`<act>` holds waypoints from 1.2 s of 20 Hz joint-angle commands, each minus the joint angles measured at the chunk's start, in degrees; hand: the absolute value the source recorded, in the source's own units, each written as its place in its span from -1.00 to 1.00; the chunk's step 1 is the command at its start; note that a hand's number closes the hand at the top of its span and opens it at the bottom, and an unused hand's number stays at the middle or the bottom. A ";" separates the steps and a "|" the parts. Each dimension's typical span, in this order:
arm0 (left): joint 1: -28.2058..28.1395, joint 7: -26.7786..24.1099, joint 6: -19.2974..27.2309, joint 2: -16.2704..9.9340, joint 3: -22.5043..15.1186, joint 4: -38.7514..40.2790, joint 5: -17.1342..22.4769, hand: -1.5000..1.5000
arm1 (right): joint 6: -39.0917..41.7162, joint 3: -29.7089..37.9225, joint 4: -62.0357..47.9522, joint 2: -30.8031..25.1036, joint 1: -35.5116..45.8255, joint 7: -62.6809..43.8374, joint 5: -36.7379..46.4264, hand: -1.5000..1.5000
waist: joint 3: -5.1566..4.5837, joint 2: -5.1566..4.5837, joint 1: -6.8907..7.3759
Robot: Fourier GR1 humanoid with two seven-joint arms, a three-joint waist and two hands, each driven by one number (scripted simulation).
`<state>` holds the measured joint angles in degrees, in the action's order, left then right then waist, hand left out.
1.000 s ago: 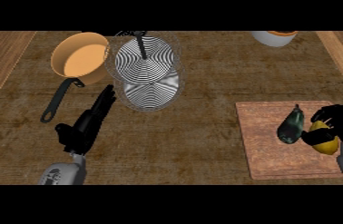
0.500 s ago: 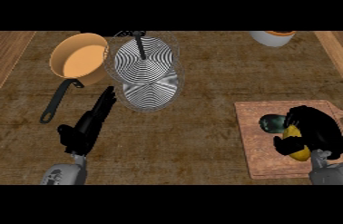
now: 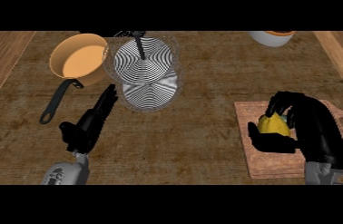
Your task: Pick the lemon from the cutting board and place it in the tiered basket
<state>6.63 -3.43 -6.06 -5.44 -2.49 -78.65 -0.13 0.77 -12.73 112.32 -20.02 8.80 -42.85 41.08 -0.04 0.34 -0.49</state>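
Note:
A yellow lemon (image 3: 273, 124) lies on the brown cutting board (image 3: 258, 166) at the right of the counter. My right hand (image 3: 307, 128) is over the board, its fingers and thumb curled round the lemon, hiding part of it. The wire tiered basket (image 3: 144, 72) with striped round trays stands at the upper middle. My left hand (image 3: 90, 123) rests open at the lower left, fingers straight and pointing toward the basket, touching nothing.
An orange pan (image 3: 78, 56) with a black handle sits left of the basket. A white bowl (image 3: 271, 37) is at the top right edge. Wooden strips run along both sides of the counter.
My right hand moved in from the right edge over the board and closed round the lemon. A dark green thing seen earlier beside the lemon is now hidden. Left hand unchanged.

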 commanded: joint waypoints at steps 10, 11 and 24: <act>0.32 -2.62 -1.65 0.01 -0.10 2.55 -0.54 0.00 | 11.36 1.70 -3.95 13.19 38.04 -21.70 1.08 1.00 | -0.06 -0.39 1.37; 1.00 -0.03 -1.44 0.02 0.47 0.04 0.55 0.00 | 10.83 0.77 -7.34 15.08 40.89 -23.04 2.59 1.00 | -0.06 -0.35 1.63; 2.17 -2.00 -2.58 -1.01 0.86 3.20 -0.55 0.00 | -0.98 8.56 -48.64 19.96 64.43 -13.67 -0.38 1.00 | -0.03 -0.70 2.53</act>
<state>9.51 -5.44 -7.44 -5.24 -2.04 -74.83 -1.01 4.34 -4.37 74.06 -0.91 68.36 -57.05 42.52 -0.08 -0.34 1.74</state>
